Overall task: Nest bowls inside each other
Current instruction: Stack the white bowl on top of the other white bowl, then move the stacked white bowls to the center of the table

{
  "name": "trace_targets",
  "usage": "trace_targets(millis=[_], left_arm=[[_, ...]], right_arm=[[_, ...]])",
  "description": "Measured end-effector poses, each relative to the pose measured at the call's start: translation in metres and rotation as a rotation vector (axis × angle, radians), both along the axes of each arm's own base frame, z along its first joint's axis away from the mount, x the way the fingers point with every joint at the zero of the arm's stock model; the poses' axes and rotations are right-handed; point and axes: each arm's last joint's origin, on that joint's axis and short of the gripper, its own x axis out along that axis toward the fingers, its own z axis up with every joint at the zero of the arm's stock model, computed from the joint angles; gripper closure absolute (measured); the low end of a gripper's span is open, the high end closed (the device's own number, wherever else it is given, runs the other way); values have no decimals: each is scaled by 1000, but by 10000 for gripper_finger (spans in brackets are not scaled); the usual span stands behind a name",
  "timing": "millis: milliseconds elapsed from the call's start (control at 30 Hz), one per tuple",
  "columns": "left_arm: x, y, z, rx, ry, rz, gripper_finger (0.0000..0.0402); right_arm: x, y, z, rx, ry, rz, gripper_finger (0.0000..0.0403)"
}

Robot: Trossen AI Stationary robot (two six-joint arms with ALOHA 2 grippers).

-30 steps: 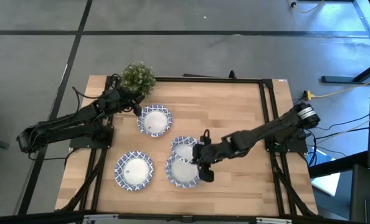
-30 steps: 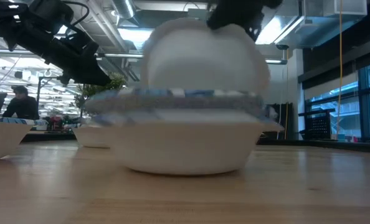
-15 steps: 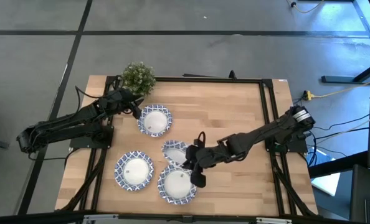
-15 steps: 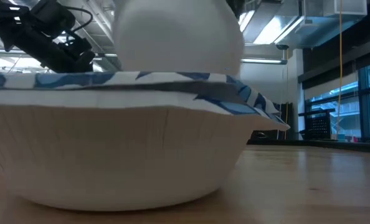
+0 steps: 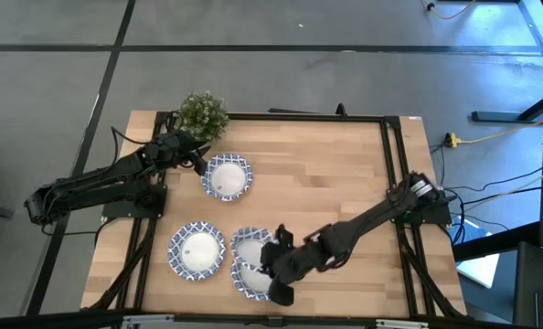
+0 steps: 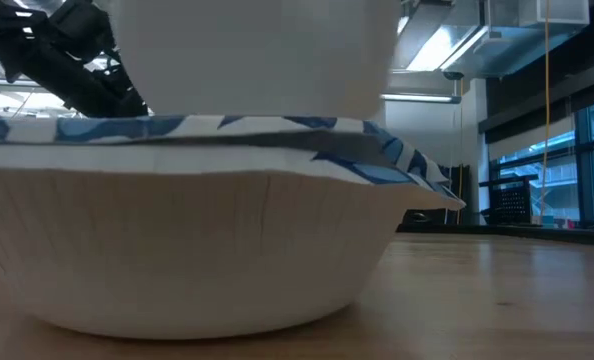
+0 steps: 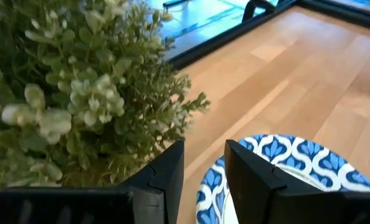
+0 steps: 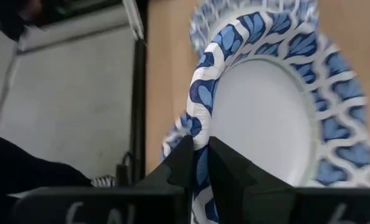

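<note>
My right gripper is near the table's near edge, shut on a blue-and-white rimmed bowl that is tilted over another bowl standing on the wood. In the low view that lower bowl fills the foreground, with the held bowl's white underside above it. A third bowl stands to their left. My left gripper is open by a narrow gap at the far-left rim of a further bowl, beside the plant. It does not touch that rim. My right gripper pinches the held bowl's patterned rim between its two fingers, one inside the bowl and one outside. The fingers come slanting down from the table's right. The bowl is tilted, and its low side is over the lower bowl's rim.
The potted plant stands right next to my left gripper at the far-left corner. A black frame runs along the table's edges. Bare wood lies in the far and right parts of the table.
My right gripper has moved toward the near-left of the table, carrying its bowl tilted from beside the near bowl to above it. The near bowl has slid toward the near edge and now fills the low view.
</note>
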Motion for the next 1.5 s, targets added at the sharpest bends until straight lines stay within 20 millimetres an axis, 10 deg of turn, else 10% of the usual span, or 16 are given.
trace_targets(millis=[233, 1500], left_arm=[[-2, -1, -5, -31, 47, 0, 292], [-4, -3, -8, -67, 73, -16, 292]], right_arm=[[5, 8, -34, -33, 126, -46, 358], [8, 4, -54, -9, 146, -57, 267]])
